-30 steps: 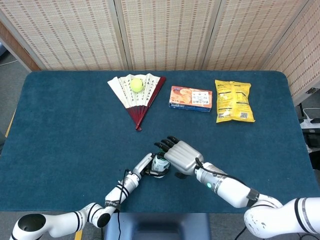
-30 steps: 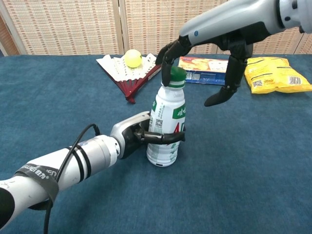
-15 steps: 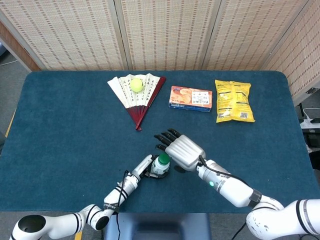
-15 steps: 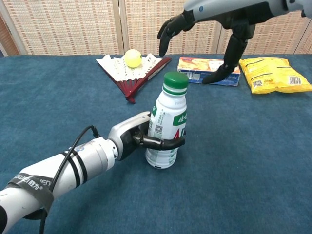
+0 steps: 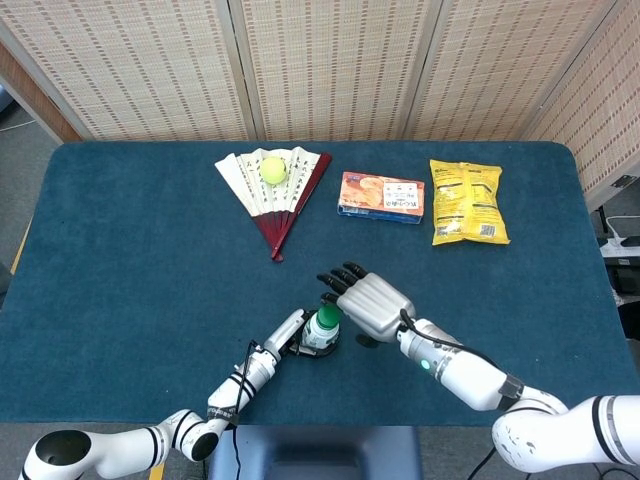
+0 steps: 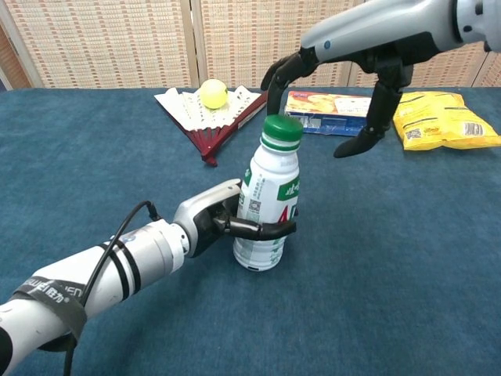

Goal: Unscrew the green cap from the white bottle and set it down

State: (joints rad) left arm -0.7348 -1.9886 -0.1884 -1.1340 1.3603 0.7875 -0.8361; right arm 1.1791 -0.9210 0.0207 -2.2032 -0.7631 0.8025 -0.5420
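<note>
A white bottle (image 6: 268, 211) with green label stands upright near the table's front, its green cap (image 6: 281, 131) screwed on top. The cap (image 5: 327, 316) shows from above in the head view. My left hand (image 6: 215, 218) grips the bottle's lower body, dark fingers (image 6: 266, 229) wrapped round the front. My right hand (image 6: 344, 74) hovers just above and behind the cap, fingers spread and curved downward, holding nothing and apart from the cap. In the head view the right hand (image 5: 372, 304) lies just right of the cap.
A folding fan (image 5: 275, 188) with a yellow-green ball (image 5: 274, 169) on it lies at the back. An orange box (image 5: 381, 196) and a yellow snack bag (image 5: 466, 201) lie to its right. The table's front edge (image 5: 330, 424) is close below the hands.
My right hand lifted off the cap and rose, then came back down toward it. The bottle and left hand shifted slightly and now hold still.
</note>
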